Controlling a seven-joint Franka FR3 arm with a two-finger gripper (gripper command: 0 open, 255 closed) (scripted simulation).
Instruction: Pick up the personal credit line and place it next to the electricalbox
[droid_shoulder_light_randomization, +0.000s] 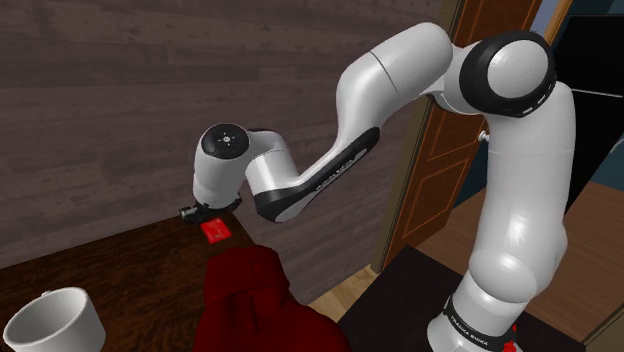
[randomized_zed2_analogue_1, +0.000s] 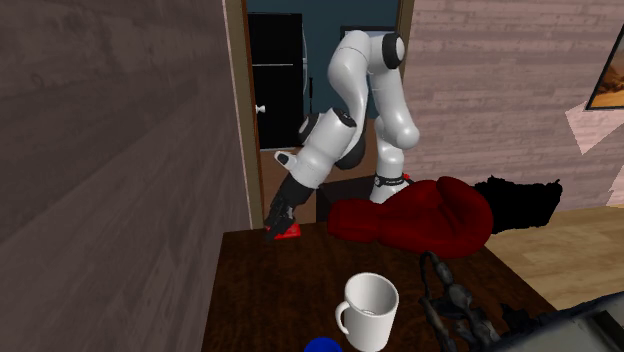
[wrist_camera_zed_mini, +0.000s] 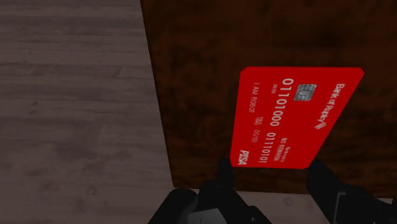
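Your tool (wrist_camera_zed_mini: 272, 177) hangs low over the dark tabletop (wrist_camera_zed_mini: 210, 57). Its two black fingers stand well apart and there is nothing between them. The red card (wrist_camera_zed_mini: 296, 118) lies flat on the wood just ahead of the fingertips. Its near short edge sits between the fingertips and is a little narrower than the gap. Its long axis runs away from the tool, slanted slightly off the line the fingers point along. That sets you up to close across the card's narrow width, which looks like the right way to take it. One long side of the card runs near the tabletop's edge and roughly along it, with grey planks beyond.

In the shoulder view the tool (droid_shoulder_light_randomization: 196, 213) is just beside the card (droid_shoulder_light_randomization: 215, 230), near the tabletop's far edge by the plank wall. A dark red boxing glove lies close by, and a white mug (droid_shoulder_light_randomization: 52, 318) stands well apart.

You probably need a short advance along the card's long axis so the fingers flank its long sides. After that, go down until the tips meet the wood. The card is thin and flat, so expect a shallow bite that could slip.
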